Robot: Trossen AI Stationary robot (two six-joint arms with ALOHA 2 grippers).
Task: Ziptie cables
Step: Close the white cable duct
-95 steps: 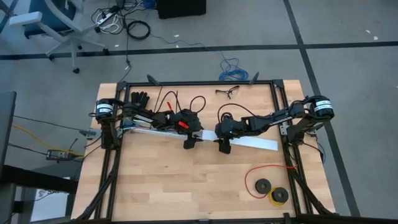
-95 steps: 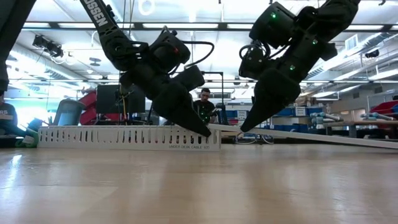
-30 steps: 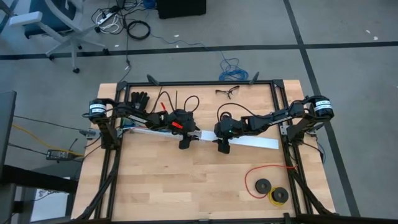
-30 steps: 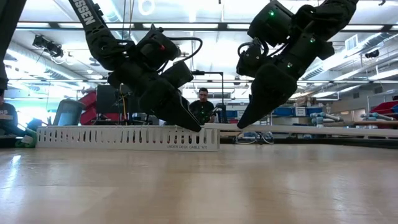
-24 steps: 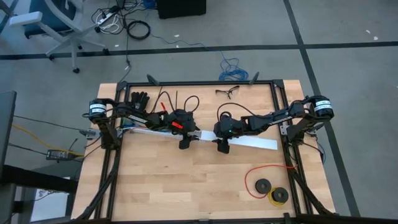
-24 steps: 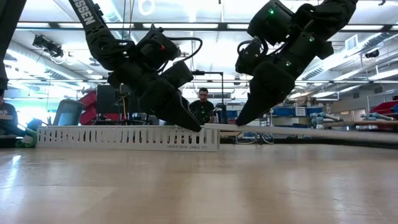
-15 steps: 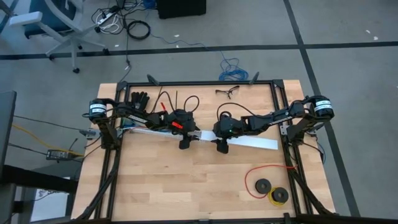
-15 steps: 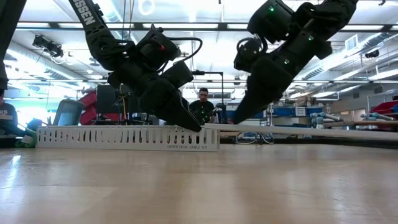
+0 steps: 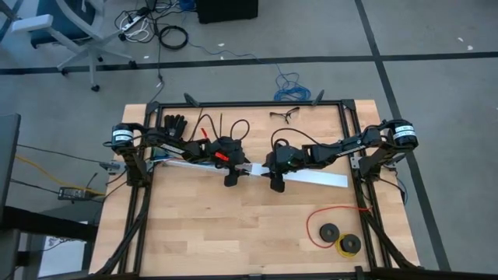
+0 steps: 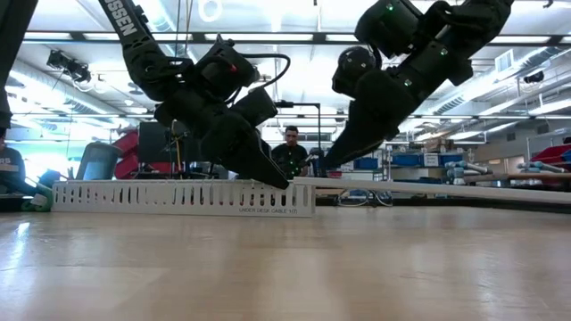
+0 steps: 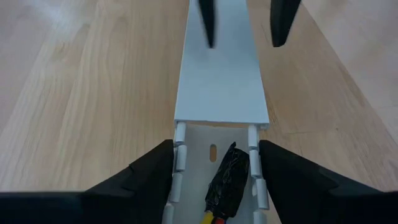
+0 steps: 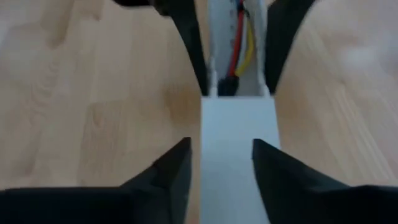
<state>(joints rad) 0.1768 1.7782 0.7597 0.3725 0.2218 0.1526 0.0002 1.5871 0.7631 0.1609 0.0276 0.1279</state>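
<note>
My left gripper (image 9: 232, 180), mid-table toward the back edge: fingers (image 11: 149, 171) spread wide, straddling the slotted channel (image 10: 183, 197) at its open end, one finger outside each wall; real contact I can't tell. The cables (image 12: 239, 53) lie inside that channel, dark plug (image 11: 227, 178) at the end btwn my left fingers. Flat white cover strip (image 11: 221, 74) butts up to the channel end. Right gripper (image 9: 275, 185) is just beside, w/ fingers (image 12: 171, 171) apart above the strip, not clamped.
</note>
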